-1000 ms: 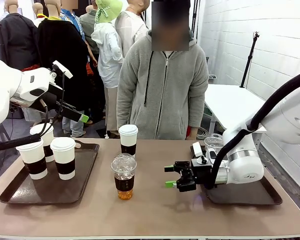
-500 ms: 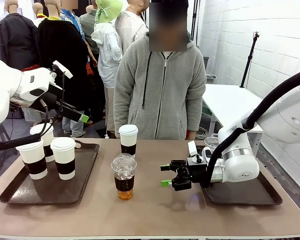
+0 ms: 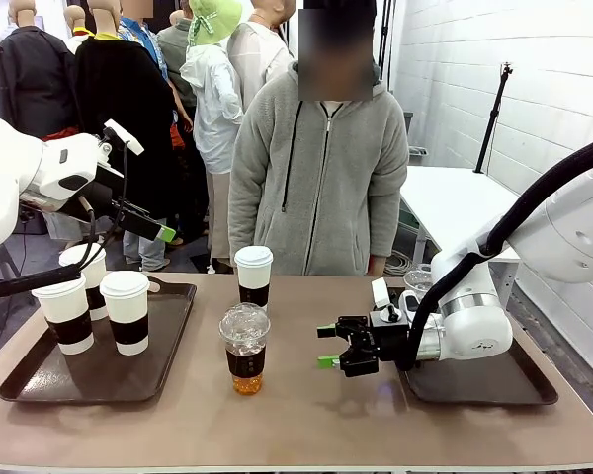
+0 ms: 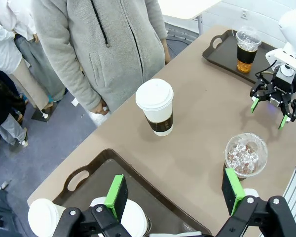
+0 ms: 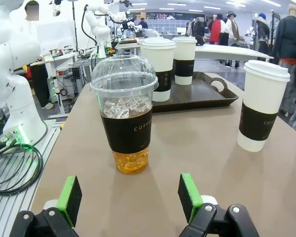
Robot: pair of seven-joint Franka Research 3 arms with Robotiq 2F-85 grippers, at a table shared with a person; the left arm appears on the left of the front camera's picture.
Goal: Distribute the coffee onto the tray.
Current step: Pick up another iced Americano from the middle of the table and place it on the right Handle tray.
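Clear dome-lidded cup point(image 3: 245, 348) upright mid-table, straight left of right tool point(image 3: 326, 347), centred ahead of its released, wide-spread fingers, not touching. Nearer to right arm. Left tool point(image 4: 175, 192) released too, high over left tray point(image 3: 99, 375).

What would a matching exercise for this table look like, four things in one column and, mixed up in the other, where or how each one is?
Things
1. white lidded cup standing alone
2. clear iced cup nearest the robot
3. other clear iced cup
4. right hand

Places or states
A. on the right tray
B. open, holding nothing
C. on the bare table, at the far side by the person
D. on the bare table, straight in front of the right hand

Pairs: 1-C, 2-D, 3-A, 4-B
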